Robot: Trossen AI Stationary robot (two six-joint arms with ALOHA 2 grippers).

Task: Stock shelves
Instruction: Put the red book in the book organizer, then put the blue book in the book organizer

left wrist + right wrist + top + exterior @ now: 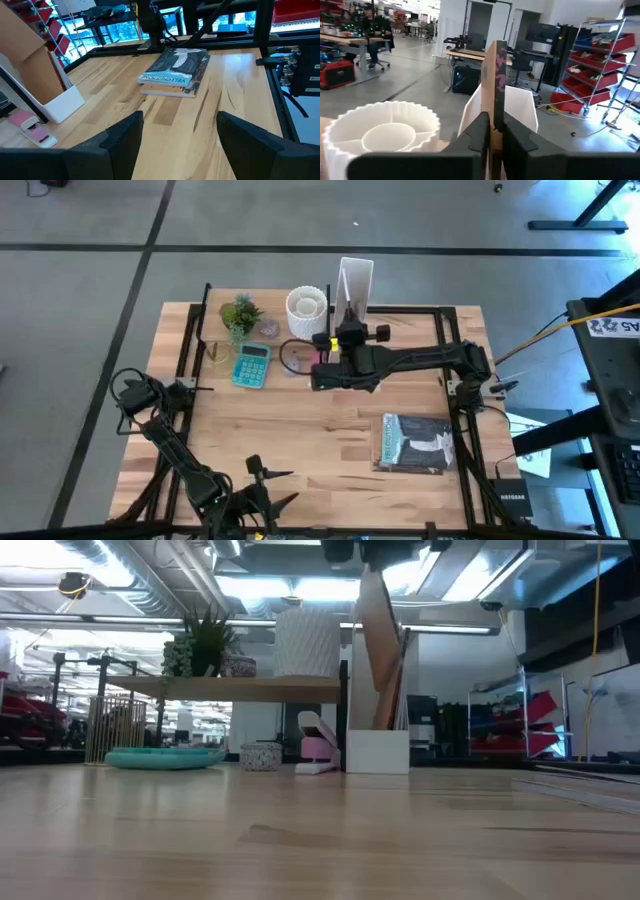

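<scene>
Two arms are sharing the table [300,435]. The right gripper [494,131] is hanging over the table's far edge, its fingers pinching a thin brown book [495,85] upright, just above the white file box [355,280]. The shelves [245,688] are standing along that far edge, carrying a plant [203,644] and a ribbed white pot [308,642]. The left gripper [177,135] is waiting at the near edge, jaws spread wide, facing a book [174,71].
</scene>
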